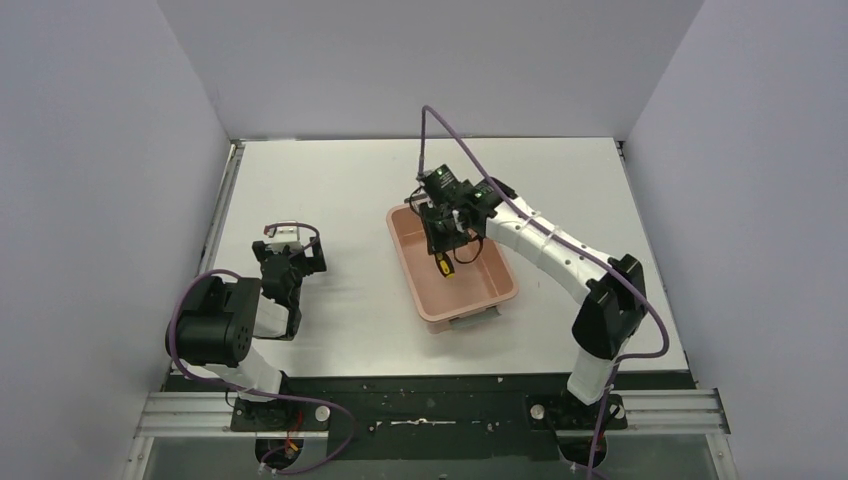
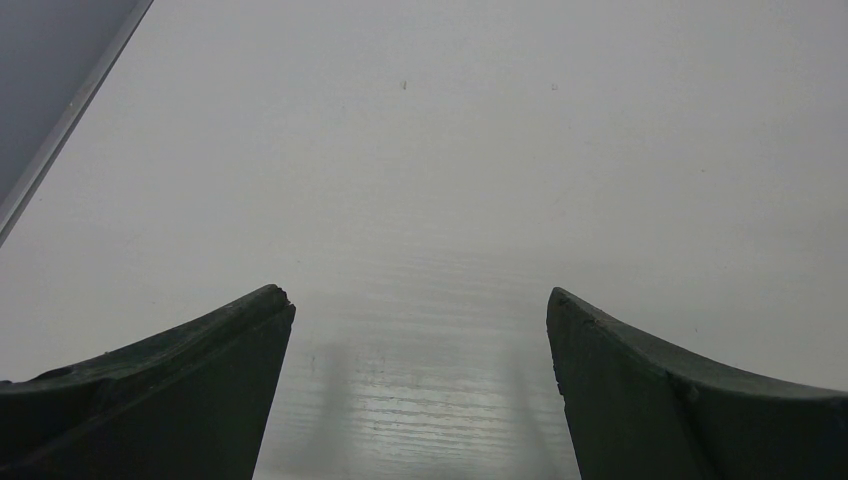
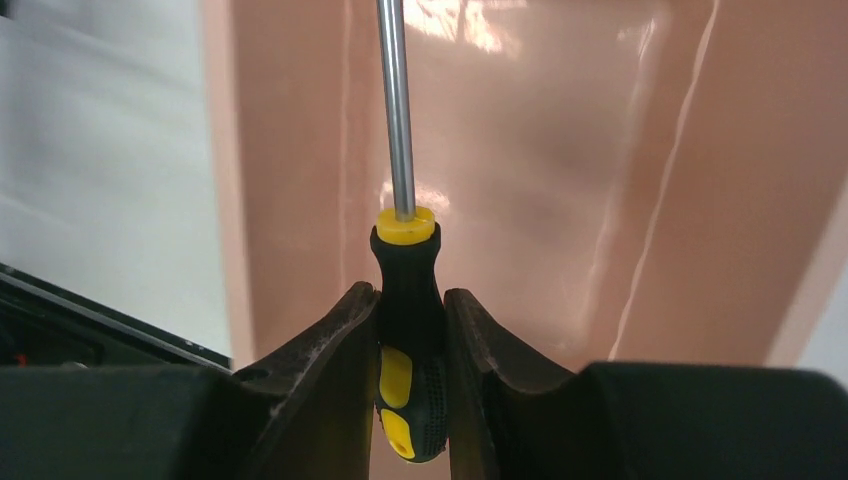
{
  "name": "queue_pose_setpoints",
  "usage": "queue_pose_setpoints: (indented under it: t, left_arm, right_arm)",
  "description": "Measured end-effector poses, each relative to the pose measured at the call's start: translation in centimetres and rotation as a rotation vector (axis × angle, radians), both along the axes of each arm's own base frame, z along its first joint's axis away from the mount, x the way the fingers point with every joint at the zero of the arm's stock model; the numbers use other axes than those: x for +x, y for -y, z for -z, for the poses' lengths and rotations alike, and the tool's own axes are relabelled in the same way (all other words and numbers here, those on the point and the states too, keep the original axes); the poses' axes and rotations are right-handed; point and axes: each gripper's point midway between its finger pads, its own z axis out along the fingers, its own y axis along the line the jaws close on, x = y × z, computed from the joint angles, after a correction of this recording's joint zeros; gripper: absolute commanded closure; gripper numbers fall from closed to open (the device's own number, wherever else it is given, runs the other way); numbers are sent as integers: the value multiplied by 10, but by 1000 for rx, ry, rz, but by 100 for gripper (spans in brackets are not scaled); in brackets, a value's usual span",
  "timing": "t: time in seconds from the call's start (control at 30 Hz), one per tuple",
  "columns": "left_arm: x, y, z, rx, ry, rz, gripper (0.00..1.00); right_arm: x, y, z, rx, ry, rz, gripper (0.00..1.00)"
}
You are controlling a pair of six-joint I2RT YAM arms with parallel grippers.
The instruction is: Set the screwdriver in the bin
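My right gripper (image 3: 410, 300) is shut on the black-and-yellow handle of the screwdriver (image 3: 405, 290). Its thin metal shaft points away from the fingers, over the inside of the salmon-pink bin (image 3: 560, 170). From above, the right gripper (image 1: 445, 240) hangs over the far half of the bin (image 1: 475, 298), and the yellow handle end of the screwdriver (image 1: 442, 266) shows below it. On the left side of the table my left gripper (image 1: 283, 262) rests low, away from the bin. In its wrist view the left gripper (image 2: 420, 305) stands open over bare tabletop.
The bin sits a little right of the table's middle, long side running near to far. Grey walls close in the white table (image 1: 330, 190) on the left, back and right. A metal rail (image 1: 430, 410) with both arm bases runs along the near edge.
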Motion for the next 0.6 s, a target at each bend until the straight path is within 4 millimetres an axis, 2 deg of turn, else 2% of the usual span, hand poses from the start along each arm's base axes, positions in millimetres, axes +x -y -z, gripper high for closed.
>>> queue_pose_setpoints:
  t: [0.13,0.3,0.6]
  left_arm:
    - [0,0,0,0,0,0,3]
    - [0,0,0,0,0,0,3]
    - [0,0,0,0,0,0,3]
  right_arm:
    - [-18,17,62,-88,-94,33,100]
    - [-28,34,103,-152,-125,69,100]
    - [-28,46,162,-208,-126,114,72]
